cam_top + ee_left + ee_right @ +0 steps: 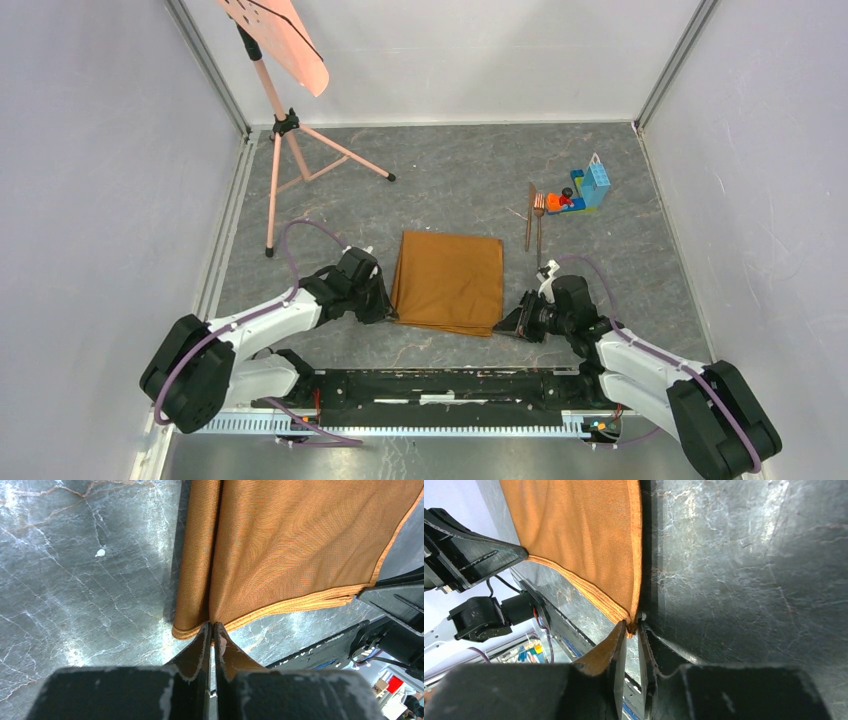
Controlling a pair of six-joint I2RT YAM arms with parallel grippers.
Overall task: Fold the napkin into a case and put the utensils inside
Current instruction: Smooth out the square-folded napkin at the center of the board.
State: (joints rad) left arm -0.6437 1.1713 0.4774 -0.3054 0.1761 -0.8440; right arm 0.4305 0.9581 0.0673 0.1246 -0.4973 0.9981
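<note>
Napkin point(449, 281) lies flat mid-table, utensils point(536, 222) at its 1 o'clock. Left gripper point(211, 627) pinches the 7 o'clock corner. Right gripper point(633, 625) narrow at the 5 o'clock corner, hold unclear. Advice: confirm both pinches, lift evenly, carry hem toward 12 o'clock.

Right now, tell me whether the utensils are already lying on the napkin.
No, the utensils lie on the bare table beyond the far right corner of the napkin, beside the toy bricks.
</note>
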